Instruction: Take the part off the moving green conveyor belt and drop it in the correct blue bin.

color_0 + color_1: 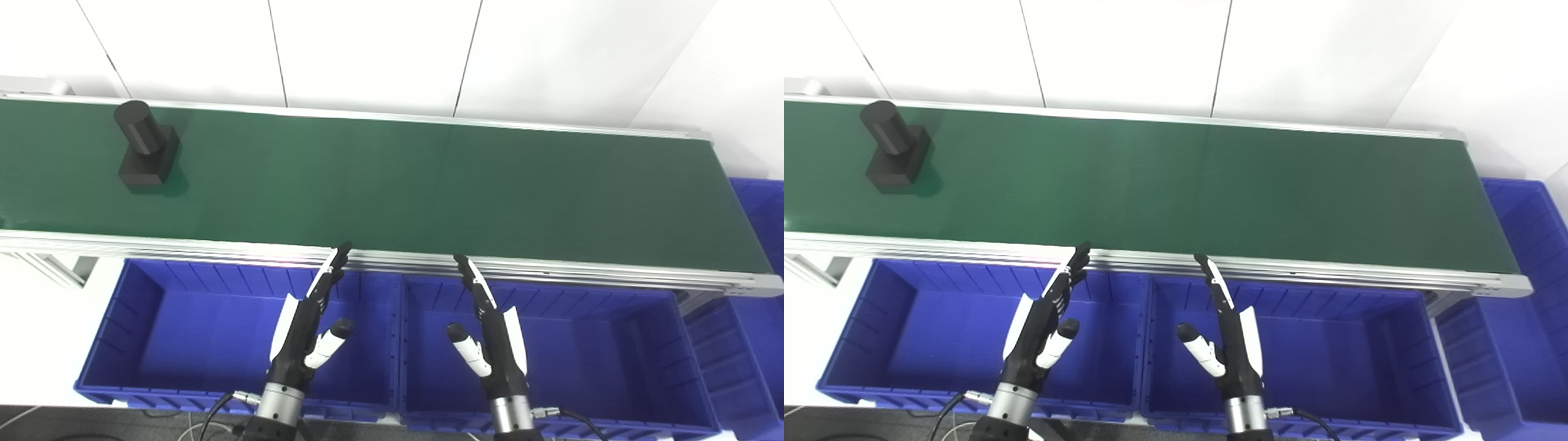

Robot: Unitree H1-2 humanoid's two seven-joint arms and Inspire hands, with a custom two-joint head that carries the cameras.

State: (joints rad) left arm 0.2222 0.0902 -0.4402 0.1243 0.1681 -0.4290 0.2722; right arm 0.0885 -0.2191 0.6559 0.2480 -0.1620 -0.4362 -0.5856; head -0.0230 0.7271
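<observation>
Conveyor belt [429, 184]: green, carries one part only.
Blue bins [153, 367]: below the belt's near rail, nothing seen inside.
Hands: left hand [306, 331] and right hand [490, 337] spread wide, holding nothing, over the bins.
Part [146, 147]: black, far left of the belt, well apart from both hands.
Progress: pick and drop both remain.

Two side-by-side head cameras look steeply down, sharing the conveyor belt [429, 184].

Industrial sorting station or test lab: green conveyor belt [392, 184] on an aluminium frame [429, 264], blue plastic bins [202, 324] below it, plain white panelled wall [367, 49] behind.
</observation>
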